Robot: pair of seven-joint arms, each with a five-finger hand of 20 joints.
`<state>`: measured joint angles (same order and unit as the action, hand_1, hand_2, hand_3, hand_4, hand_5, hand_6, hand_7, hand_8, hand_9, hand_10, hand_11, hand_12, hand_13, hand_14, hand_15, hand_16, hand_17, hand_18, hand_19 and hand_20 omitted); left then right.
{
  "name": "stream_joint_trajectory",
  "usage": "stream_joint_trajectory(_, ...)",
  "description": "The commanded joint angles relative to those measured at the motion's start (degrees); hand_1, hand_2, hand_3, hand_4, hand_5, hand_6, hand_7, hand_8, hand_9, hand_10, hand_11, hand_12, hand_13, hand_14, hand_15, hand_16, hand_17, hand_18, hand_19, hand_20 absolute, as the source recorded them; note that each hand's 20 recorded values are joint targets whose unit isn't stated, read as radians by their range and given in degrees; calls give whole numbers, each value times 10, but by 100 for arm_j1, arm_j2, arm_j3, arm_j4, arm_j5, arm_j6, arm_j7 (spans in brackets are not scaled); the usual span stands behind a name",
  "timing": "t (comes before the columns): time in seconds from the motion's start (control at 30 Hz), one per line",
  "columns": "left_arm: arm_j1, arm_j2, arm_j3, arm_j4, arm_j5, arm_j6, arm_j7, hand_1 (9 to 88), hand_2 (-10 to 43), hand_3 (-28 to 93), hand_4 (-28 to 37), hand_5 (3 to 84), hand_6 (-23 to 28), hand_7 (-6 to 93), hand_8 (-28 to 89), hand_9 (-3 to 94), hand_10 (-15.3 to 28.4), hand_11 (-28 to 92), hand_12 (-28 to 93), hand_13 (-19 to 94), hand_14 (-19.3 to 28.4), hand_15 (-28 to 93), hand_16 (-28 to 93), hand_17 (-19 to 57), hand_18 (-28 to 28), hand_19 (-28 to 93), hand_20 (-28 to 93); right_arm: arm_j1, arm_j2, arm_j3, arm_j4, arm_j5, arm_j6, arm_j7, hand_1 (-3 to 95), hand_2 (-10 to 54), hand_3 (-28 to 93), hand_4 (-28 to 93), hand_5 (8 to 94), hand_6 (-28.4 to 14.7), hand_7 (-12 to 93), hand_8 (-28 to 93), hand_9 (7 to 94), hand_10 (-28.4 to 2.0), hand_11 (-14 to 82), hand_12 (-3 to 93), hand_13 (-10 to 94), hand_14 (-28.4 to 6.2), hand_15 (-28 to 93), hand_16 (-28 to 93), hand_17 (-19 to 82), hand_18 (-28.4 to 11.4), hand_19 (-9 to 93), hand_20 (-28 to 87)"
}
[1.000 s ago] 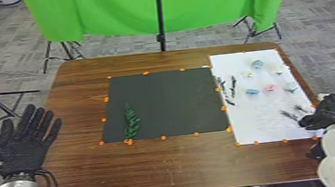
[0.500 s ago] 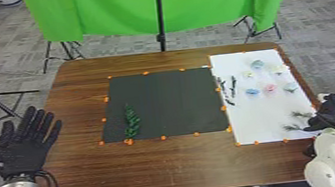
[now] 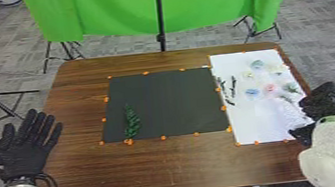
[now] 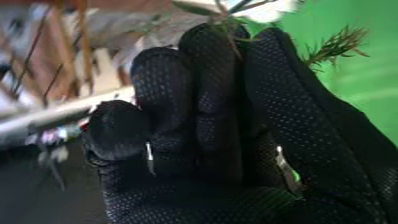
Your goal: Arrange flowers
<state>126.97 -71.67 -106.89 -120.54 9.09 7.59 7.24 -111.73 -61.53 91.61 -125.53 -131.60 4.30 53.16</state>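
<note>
At the bench's (image 3: 190,167) right edge, the right hand (image 3: 327,101) is over the white sheet's (image 3: 258,122) outer border, its thumb and fingers brought narrowly together. In the right wrist view they pinch the thin stems of a feathery green sprig (image 4: 340,46), whose tips spread beyond the fingertips; it seems to be one bunch, though the stems blur there.

Ahead of this hand and leftward, on the sheet, lie a pink flower (image 3: 270,88), a blue flower (image 3: 252,92) just beside it, and a paler blue flower (image 3: 256,64) farther off. Dark twigs (image 3: 233,85) lie along the sheet's inner side, well apart from the hand.

Left of the sheet is the black mat (image 3: 165,104), with orange markers (image 3: 163,137) along its near edge. A leafy green stem (image 3: 132,120) lies near the mat's left border. Between that border and the left hand (image 3: 25,149), brown wood gives room; this hand is wide, fingers straight, beyond the bench's left edge.
</note>
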Motion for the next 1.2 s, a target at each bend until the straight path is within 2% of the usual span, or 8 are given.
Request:
stream_joint_trajectory(0.03,54,16,53,6,57,-2,-76,262,160,736,-283,478,71,155,-103,409,141,237,116,306,153,423,-76,-50,154,383,144,909,-294,-1061,-24,-323,166,-398,561,-95,752,-243,788,-27,345,126,926,-92,269,423,852,-70,605,424,594,-212,932,592)
stream_joint_trajectory(0.3,-80,90,173,71,53,30,-181,263,162,736,-283,478,69,155,-104,410,139,236,116,306,153,423,-75,-50,154,386,148,1770,-1138,-1980,623,-345,246,-542,564,-95,747,-237,791,-30,343,124,937,-93,332,377,890,-51,599,456,636,-202,932,609)
stream_joint_trajectory(0.5,-77,166,188,66,49,53,-180,263,162,735,-283,477,70,153,-103,408,141,236,116,306,152,422,-75,-50,155,385,148,2101,-1873,-2315,970,-12,237,-470,564,-95,749,-234,792,-31,343,126,937,-93,338,375,894,-51,595,460,643,-200,932,603)
stream_joint_trajectory(0.67,-170,303,326,115,61,49,-236,262,162,736,-283,476,70,153,-102,408,142,237,117,307,152,422,-75,-50,155,385,148,2165,-2400,-2531,1279,-40,331,-409,565,-95,749,-232,796,-34,341,126,937,-97,341,371,897,-50,591,461,645,-203,932,601)
stream_joint_trajectory(0.8,-237,376,389,158,54,46,-244,261,162,736,-283,476,70,154,-102,407,143,238,117,307,152,422,-74,-51,155,385,148,2198,-2560,-2921,1628,-255,713,-581,566,-95,747,-231,797,-35,339,128,937,-99,348,363,900,-50,587,463,647,-206,932,599)
stream_joint_trajectory(0.9,-237,382,374,162,32,73,-198,261,162,736,-283,475,70,155,-102,406,143,238,118,307,153,423,-74,-51,155,385,148,2297,-2792,-3182,2040,-381,705,-812,567,-95,747,-232,796,-36,339,132,937,-102,363,356,903,-53,593,465,649,-208,932,599)
stream_joint_trajectory(1.0,-406,459,462,235,60,39,-297,261,161,736,-283,475,70,156,-102,408,143,238,118,307,153,424,-73,-51,156,386,148,2310,-2990,-3255,2253,-453,778,-688,569,-95,747,-235,797,-38,335,137,937,-107,393,311,905,-57,599,465,653,-211,932,597)
stream_joint_trajectory(1.2,-429,553,500,253,56,75,-363,261,161,736,-283,477,69,158,-102,409,143,237,119,308,154,423,-74,-53,157,387,148,2191,-3156,-3365,2375,-697,583,-620,571,-95,745,-236,797,-39,335,144,937,-108,399,307,906,-59,600,464,655,-213,932,597)
